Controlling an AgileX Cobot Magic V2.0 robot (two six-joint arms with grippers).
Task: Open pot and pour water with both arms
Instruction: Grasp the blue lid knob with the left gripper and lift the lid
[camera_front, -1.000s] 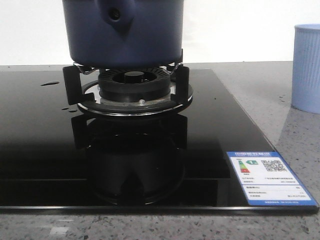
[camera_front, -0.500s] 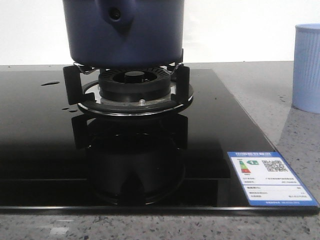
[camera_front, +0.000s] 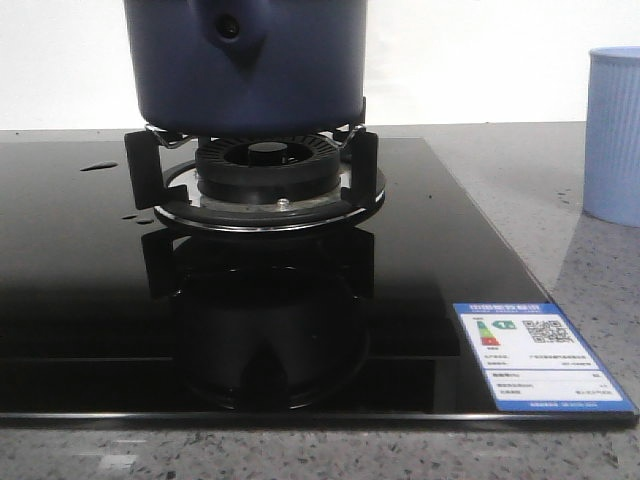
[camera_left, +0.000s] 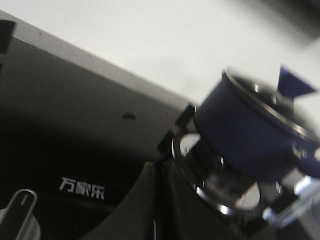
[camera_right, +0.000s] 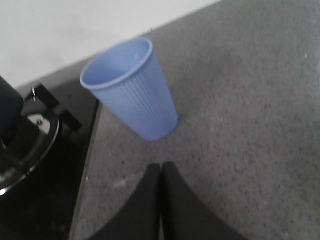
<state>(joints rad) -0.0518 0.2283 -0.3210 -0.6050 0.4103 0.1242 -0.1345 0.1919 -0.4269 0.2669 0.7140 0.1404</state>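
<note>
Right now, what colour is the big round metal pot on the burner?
Dark navy blue; the big round metal pot shows best in the front view.

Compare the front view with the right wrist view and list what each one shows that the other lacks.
Only the front view shows much of the dark navy-blue round metal pot sitting on the black burner grate, and the blue-bordered energy label on the black glass cooktop.

Only the right wrist view shows the right end effector, fingers together, and the pale blue ribbed cup's empty inside.

Both show the pale blue ribbed cup upright on the grey speckled counter.
</note>
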